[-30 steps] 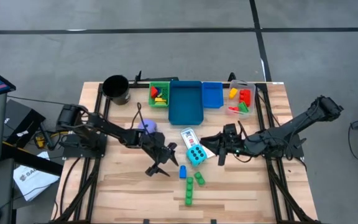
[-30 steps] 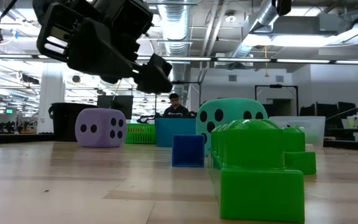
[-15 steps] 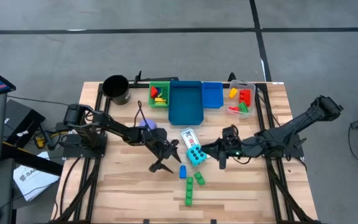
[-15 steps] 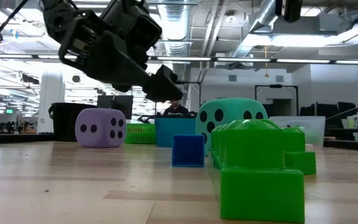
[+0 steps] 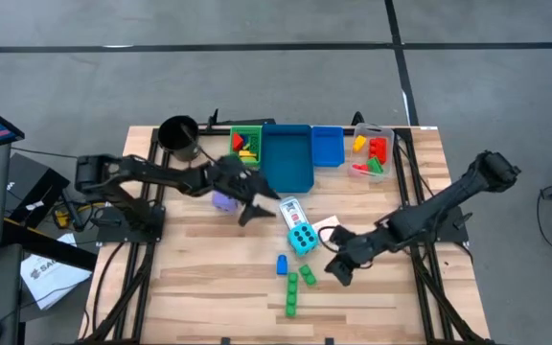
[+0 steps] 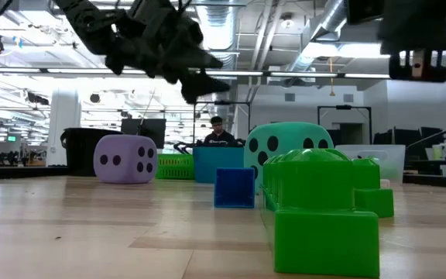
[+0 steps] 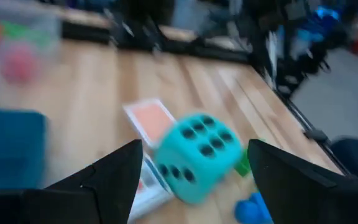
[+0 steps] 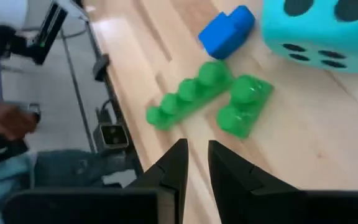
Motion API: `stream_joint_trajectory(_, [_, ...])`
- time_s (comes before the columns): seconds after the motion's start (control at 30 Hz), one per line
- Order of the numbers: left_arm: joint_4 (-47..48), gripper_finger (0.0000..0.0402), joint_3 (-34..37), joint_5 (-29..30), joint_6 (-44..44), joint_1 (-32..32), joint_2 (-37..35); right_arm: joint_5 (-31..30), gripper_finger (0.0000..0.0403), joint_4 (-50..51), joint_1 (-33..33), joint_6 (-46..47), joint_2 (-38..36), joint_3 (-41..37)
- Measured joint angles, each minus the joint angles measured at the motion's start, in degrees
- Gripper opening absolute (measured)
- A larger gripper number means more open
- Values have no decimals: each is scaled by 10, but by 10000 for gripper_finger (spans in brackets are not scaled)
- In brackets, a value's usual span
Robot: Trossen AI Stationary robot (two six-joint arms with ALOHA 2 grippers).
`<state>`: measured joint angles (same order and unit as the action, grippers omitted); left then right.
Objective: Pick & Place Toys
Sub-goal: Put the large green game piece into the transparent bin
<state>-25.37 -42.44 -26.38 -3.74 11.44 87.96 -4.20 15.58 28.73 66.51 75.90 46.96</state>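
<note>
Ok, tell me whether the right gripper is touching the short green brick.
Apart. The right wrist view shows the right gripper with its jaws nearly shut and bare wood between them and the short green brick. The high view agrees.

purple die: the left arm half hides it from you; 
playing cards: blurred, faces unreadable; 
bin bricks: too small to count
</note>
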Motion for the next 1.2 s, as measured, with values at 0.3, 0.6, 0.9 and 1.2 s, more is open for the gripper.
stream_joint_trajectory(0.3, [-2,285,0,81,0,42,-85,48,62,0,1,72,176,95])
stream_joint_trajectory(0.6, [3,285,0,89,0,57,-99,39,62,157,-8,-2,287,286])
stream_joint_trajectory(0.9, [49,285,0,89,0,55,-99,38,129,213,-24,-1,303,334])
stream_joint_trajectory(1.2, [81,285,0,88,0,55,-99,45,308,240,-47,75,303,333])
